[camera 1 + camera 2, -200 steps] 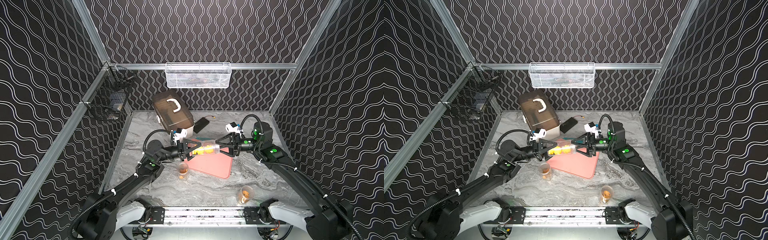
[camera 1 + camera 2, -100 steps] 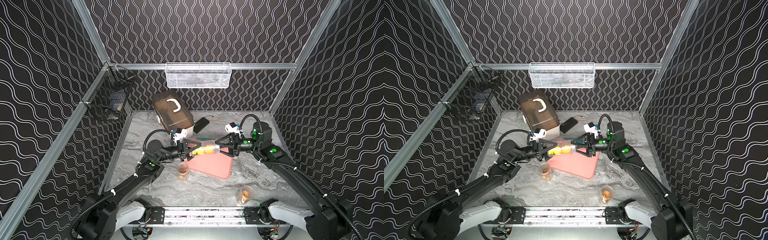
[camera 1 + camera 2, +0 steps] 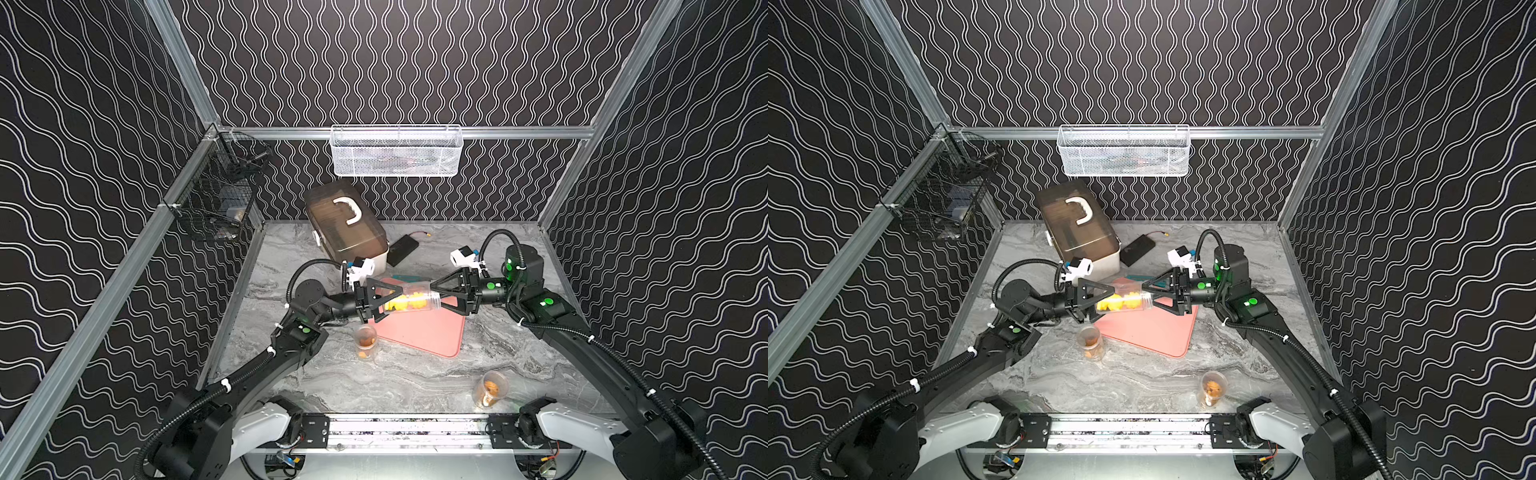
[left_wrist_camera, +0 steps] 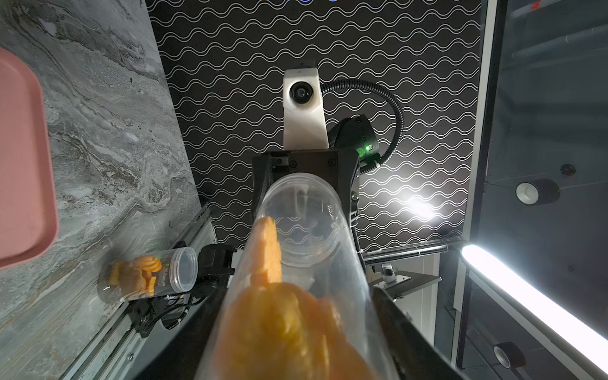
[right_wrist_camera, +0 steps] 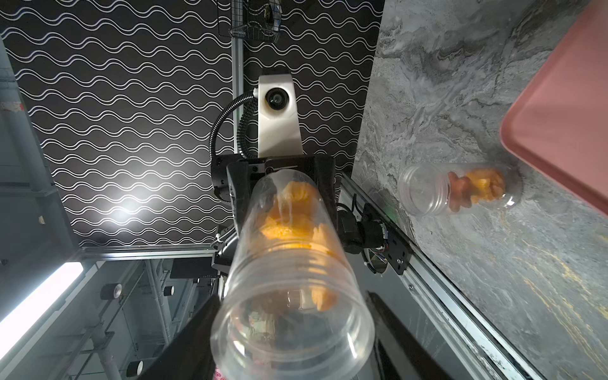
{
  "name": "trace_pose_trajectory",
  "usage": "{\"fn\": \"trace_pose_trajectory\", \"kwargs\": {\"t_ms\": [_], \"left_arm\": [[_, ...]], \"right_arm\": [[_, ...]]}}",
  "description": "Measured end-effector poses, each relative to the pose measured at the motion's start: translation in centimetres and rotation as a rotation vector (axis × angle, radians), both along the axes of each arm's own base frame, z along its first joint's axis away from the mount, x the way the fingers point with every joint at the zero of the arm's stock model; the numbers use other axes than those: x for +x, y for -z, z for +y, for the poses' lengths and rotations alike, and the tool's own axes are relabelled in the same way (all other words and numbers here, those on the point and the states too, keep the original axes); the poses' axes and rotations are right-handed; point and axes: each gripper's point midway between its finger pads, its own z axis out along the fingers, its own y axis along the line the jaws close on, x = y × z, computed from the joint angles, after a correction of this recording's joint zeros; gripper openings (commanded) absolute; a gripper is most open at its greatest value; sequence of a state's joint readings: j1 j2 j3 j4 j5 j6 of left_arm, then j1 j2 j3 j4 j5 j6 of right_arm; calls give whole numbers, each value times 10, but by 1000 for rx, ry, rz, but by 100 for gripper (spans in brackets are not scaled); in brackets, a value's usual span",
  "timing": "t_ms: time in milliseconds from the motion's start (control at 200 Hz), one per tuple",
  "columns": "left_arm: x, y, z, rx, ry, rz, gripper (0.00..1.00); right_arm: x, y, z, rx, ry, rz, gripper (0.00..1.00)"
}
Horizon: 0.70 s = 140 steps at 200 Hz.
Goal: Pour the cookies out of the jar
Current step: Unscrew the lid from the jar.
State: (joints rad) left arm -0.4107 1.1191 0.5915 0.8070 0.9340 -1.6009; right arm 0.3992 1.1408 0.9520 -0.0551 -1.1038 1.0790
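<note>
- Nearest me, a front jar (image 3: 490, 390) stands upright at 5 o'clock of the pink tray (image 3: 432, 338), well apart
- A second jar (image 3: 365, 343) stands at the tray's 7 o'clock corner
- Over the tray the jar (image 3: 417, 299) lies sideways, the cookies (image 3: 401, 304) heaped in its base end
- My left pincer (image 3: 390, 303) pinches that base end from 9 o'clock; my right pincer (image 3: 437, 297) pinches the mouth end from 3 o'clock
- Farthest, at 11 o'clock, a lidded box (image 3: 345, 224)

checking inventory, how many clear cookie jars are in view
3: the held jar over the pink tray, an upright jar beside it, another jar by the front rail.
</note>
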Motion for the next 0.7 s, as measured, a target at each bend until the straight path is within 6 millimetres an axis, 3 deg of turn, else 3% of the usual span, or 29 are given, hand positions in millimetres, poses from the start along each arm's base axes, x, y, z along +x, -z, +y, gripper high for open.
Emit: {"fn": "trace_pose_trajectory", "kwargs": {"t_ms": [700], "left_arm": [[1, 5, 1, 5, -4, 14, 56]], "right_arm": [[6, 3, -8, -35, 51, -35, 67]]}}
